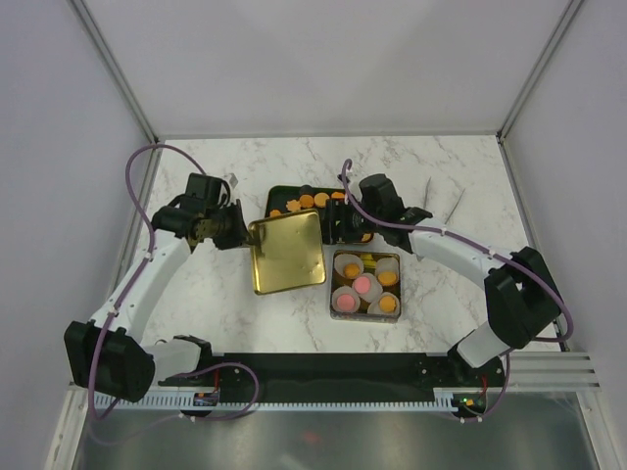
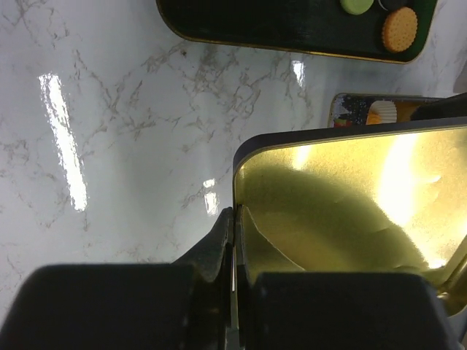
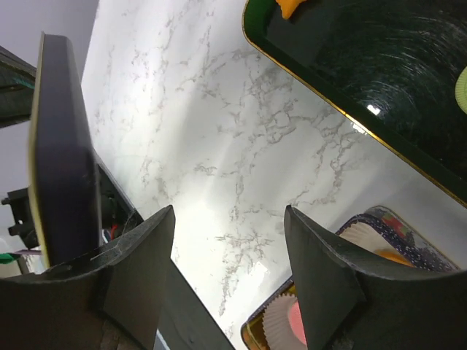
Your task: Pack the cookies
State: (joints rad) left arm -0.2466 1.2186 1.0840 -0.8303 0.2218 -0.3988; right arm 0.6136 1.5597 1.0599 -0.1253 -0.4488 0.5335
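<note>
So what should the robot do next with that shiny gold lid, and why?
Probably slide the lid right over the tin and lower it. The left gripper pinches the lid's edge just beside the tin, and the cups inside hold cookies. More lie on the black tray, though.

The bench (image 1: 225, 304) is white marble with thin grey veins. The tray (image 2: 241, 33) is glossy black with a gold rim. The lid (image 1: 286, 252) is shiny gold inside and dark outside. The cookies (image 1: 308, 202) are orange, pink and green, and the paper cups (image 3: 361, 235) are white. The tin (image 3: 398, 235) seems dark blue with pale specks along its rim.
</note>
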